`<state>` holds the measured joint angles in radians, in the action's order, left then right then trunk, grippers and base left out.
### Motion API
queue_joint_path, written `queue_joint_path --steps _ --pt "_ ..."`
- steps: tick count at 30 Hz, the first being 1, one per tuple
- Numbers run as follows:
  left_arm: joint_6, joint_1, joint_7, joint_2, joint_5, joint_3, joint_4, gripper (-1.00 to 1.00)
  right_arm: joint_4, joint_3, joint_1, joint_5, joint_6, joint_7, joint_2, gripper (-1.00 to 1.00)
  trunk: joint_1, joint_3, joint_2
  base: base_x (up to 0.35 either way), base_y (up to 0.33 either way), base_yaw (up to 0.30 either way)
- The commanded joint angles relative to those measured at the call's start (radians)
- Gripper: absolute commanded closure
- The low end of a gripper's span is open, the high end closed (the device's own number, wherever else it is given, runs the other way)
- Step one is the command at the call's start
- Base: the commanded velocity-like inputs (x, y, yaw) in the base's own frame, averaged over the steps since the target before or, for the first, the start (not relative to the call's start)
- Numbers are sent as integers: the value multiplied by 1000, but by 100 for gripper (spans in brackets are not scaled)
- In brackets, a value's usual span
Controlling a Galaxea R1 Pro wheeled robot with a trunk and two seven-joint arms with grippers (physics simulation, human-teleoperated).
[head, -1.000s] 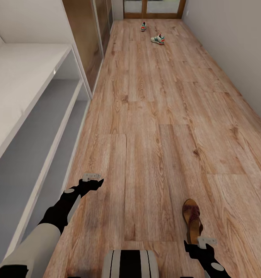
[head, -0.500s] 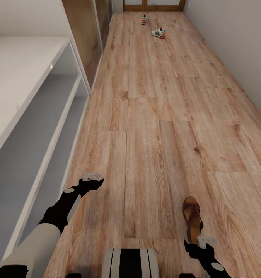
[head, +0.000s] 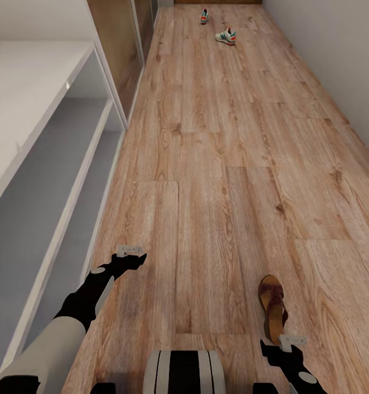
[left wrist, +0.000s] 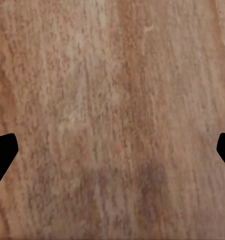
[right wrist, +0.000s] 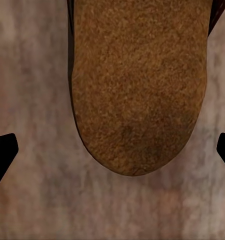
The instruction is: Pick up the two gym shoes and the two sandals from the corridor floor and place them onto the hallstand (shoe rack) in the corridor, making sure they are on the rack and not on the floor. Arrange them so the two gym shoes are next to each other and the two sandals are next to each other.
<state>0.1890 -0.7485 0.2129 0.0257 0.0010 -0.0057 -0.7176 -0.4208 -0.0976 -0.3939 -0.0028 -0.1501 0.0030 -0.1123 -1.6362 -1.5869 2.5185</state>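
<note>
hallstand (head: 53, 180) shelves seemingly bare | sandal (head: 273, 306) on corridor floor (head: 217, 180)

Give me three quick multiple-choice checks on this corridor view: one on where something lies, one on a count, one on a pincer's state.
1. Where does the sandal lie?
A. On the floor just ahead of the right pincer
B. On the rack's lower shelf
C. Beside the sneakers at the far end

2. How many sneakers are on the floor far down the corridor?
A. One
B. Two
C. Four

3. What is the state of the right pincer?
A. Shut on the sandal
B. Shut on nothing
C. Open, holding nothing

Answers:
1. A, since the head view shows it on the planks right in front of that pincer, away from the rack.
2. B, since two white shoes sit apart near the far end.
3. C, since the wrist view shows its fingertips spread wide, with the sandal's heel lying on the floor between and beyond them.
</note>
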Motion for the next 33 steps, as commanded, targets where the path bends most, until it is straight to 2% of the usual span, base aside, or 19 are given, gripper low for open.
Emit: queue_joint_path --steps 1,20,30,31,33 --pt "6 0 3 0 0 0 -1 -100 1 -2 0 0 -3 0 0 -100 0 -1 0 0 0 0" --pt "0 0 2 0 1 0 3 -100 1 -2 0 0 -3 0 0 -100 0 -1 0 1 0 0" --pt "0 1 -1 0 1 0 3 -100 0 -2 0 0 -3 0 0 -100 0 -1 0 111 0 0" --pt "-1 1 -1 0 1 1 3 -100 -1 -2 0 0 -3 0 0 100 0 -1 0 34 0 0" --pt "-1 1 -1 0 1 1 3 -100 -1 -3 0 0 -3 -1 0 100 0 -1 0 20 0 0"
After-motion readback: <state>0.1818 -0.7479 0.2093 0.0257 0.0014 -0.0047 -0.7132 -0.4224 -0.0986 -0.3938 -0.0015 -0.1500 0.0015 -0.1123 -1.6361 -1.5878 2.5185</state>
